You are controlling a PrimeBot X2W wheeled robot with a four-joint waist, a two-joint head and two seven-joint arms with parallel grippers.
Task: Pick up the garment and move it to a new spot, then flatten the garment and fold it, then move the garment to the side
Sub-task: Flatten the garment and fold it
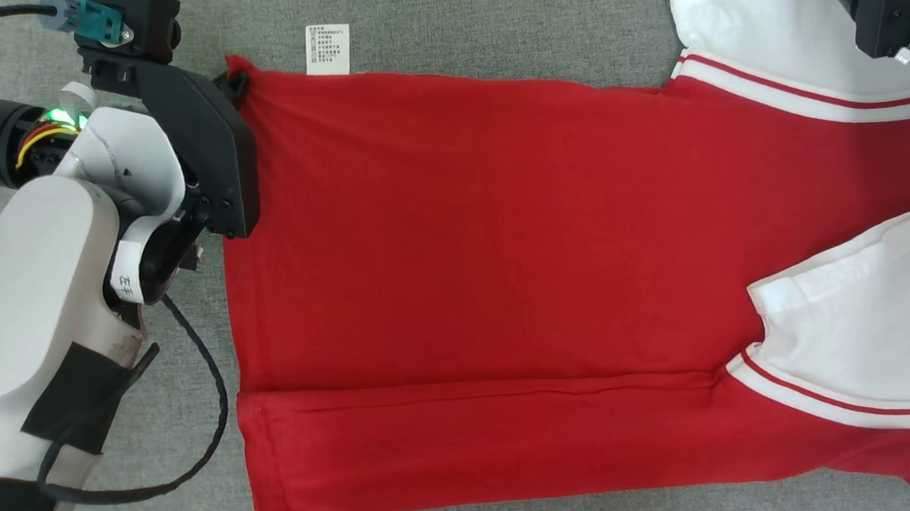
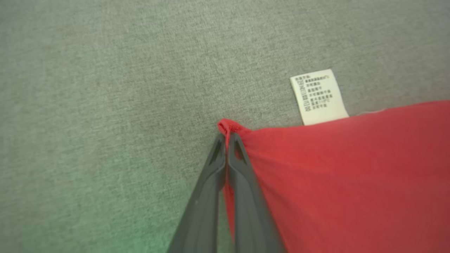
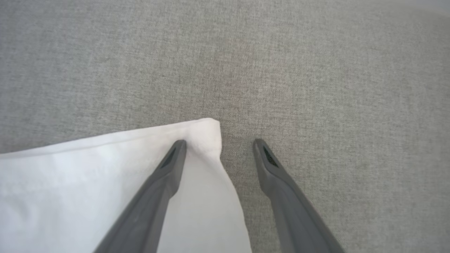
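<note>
My left jaws clamp the red T-shirt's (image 1: 488, 269) hem corner (image 2: 226, 126) at 10 o'clock; my right jaws stand open, straddling the white sleeve (image 3: 52, 182) edge at 1 o'clock. Lifting now would skew the flat shirt.

The garment (image 1: 486, 237) lies flat on the surface (image 1: 484, 9), hem to the left and sleeves to the right, with its near edge folded over onto itself. A tag (image 1: 328, 50) juts from the far edge near the left corner. The left hand (image 2: 226, 138) pinches that corner. The right hand (image 3: 219, 141) straddles the far sleeve's (image 1: 744, 13) corner, one finger on it and one on the surface.
</note>
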